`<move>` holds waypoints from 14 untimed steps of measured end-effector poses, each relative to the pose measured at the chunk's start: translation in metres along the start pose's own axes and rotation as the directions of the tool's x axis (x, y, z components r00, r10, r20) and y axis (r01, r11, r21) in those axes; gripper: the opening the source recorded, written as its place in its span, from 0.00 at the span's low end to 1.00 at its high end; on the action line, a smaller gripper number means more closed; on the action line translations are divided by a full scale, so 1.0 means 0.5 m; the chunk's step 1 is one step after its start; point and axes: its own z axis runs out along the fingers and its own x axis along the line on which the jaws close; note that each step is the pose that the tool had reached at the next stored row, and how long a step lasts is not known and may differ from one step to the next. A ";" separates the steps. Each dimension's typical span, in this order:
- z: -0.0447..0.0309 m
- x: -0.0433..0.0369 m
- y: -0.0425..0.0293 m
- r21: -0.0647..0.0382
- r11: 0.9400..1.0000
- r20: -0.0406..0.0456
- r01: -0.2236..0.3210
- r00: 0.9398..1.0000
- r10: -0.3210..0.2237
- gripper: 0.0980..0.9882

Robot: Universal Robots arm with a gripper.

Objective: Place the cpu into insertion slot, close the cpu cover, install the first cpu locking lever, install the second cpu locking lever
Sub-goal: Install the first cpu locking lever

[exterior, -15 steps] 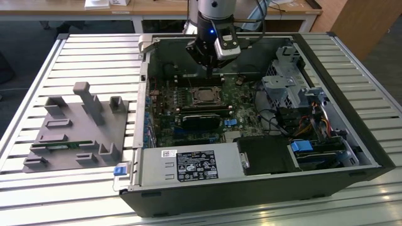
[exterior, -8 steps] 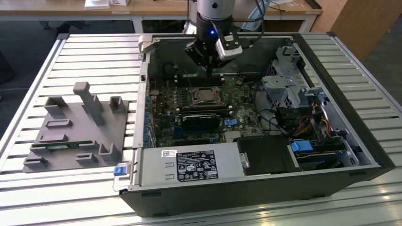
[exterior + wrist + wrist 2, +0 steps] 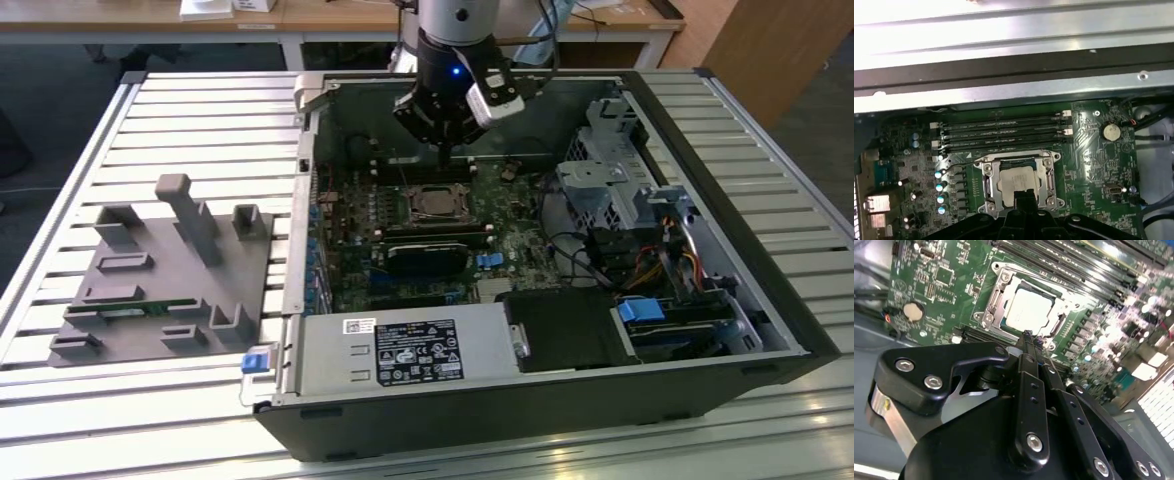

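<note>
Gripper [image 3: 447, 158] narrow, empty, at 12 o'clock of seated cpu [image 3: 434, 205], exterior view.
Cover [image 3: 987, 184] looks down; lever step seemingly in hand, wanting precise contact.

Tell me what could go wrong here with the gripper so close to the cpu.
The gripper tip is right by the edge of the cpu cover; a slip could scrape the cpu or nearby board parts. The memory slots lie close beside the cover, so a sideways push might hit them.

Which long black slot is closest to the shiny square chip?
The memory slot right beside the cpu; the others sit farther off, toward the case wall.
</note>
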 end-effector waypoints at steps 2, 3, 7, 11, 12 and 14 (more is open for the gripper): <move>0.002 0.000 0.000 0.000 0.999 -0.001 0.037 0.999 -0.037 0.01; 0.002 0.000 0.000 -0.001 0.998 -0.001 0.055 0.998 -0.055 0.01; 0.006 0.003 0.000 -0.003 0.995 -0.002 0.099 0.995 -0.099 0.01; 0.008 0.025 -0.003 -0.008 0.995 -0.002 0.104 0.995 -0.104 0.01; 0.009 0.031 -0.003 -0.008 0.995 -0.001 0.104 0.995 -0.104 0.01; 0.009 0.046 -0.005 -0.009 0.995 -0.001 0.104 0.995 -0.104 0.01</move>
